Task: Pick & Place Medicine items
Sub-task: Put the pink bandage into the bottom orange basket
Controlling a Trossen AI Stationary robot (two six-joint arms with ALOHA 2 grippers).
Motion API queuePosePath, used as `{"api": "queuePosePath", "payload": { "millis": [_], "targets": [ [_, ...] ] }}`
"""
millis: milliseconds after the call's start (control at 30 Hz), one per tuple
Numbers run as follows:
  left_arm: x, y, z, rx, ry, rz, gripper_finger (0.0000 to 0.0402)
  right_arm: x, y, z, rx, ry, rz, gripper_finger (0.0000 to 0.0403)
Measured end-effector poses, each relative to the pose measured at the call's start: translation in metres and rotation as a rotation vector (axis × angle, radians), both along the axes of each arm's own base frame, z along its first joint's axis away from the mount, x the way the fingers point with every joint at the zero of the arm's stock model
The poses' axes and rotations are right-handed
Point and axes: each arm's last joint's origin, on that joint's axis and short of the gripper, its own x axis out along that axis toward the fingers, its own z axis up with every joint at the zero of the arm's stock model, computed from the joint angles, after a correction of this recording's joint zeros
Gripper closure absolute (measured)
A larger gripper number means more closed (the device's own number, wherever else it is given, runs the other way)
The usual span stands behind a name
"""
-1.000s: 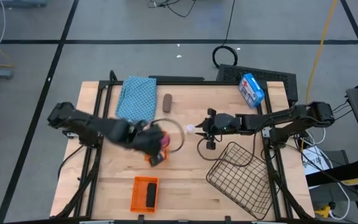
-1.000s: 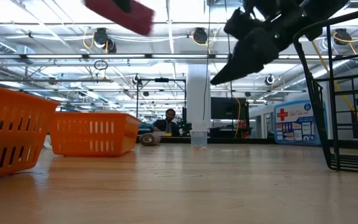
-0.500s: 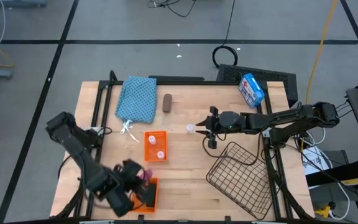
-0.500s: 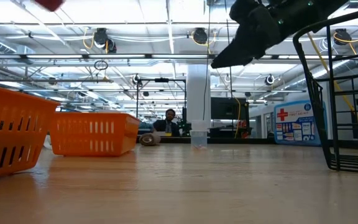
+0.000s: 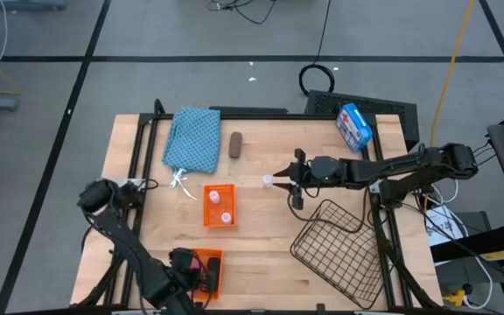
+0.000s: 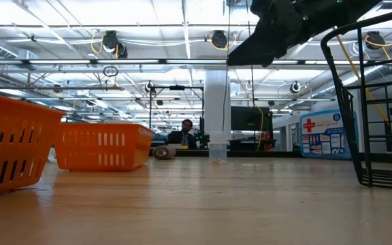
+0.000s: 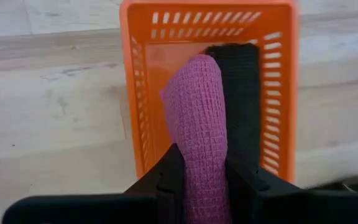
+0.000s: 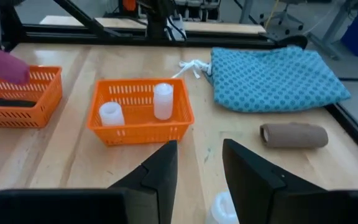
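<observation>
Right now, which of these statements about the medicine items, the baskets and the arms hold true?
1. The left gripper holds the pink cylinder over the near orange basket. True.
2. The black cylinder lies on the bare table beside the blue pouch. False: it lies inside the near orange basket.
3. The middle orange basket holds two white vials. True.
4. The brown cylinder sits in the wire basket. False: it lies on the table next to the blue pouch; the wire basket shows nothing inside.
5. The right gripper hangs beside a third white vial standing on the table, its jaws apart. True.
</observation>
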Motion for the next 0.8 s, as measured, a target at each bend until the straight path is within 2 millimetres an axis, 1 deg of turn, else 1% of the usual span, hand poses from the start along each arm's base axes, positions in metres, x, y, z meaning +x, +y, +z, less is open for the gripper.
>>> {"api": "queuePosePath", "payload": {
  "millis": [200, 333, 433, 567, 800],
  "targets": [
    [0.009, 0.006, -0.013, 0.055, 0.045, 0.011, 0.0329, 0.001, 0.005, 0.002, -0.027, -0.016, 0.030, 0.0287],
    [0.013, 0.008, -0.018, 0.078, 0.068, -0.033, 0.0328, 0.001, 0.006, 0.002, -0.027, -0.018, 0.032, 0.0287],
    [0.015, 0.010, -0.018, 0.085, 0.075, -0.098, 0.0318, 0.001, 0.005, 0.002, -0.027, -0.019, 0.031, 0.0287],
    [0.016, 0.011, -0.017, 0.086, 0.069, -0.093, 0.0290, 0.001, 0.005, 0.002, -0.027, -0.019, 0.031, 0.0287],
    [0.016, 0.011, -0.017, 0.088, 0.067, -0.081, 0.0212, 0.001, 0.005, 0.002, -0.027, -0.019, 0.031, 0.0287]
  ]
}}
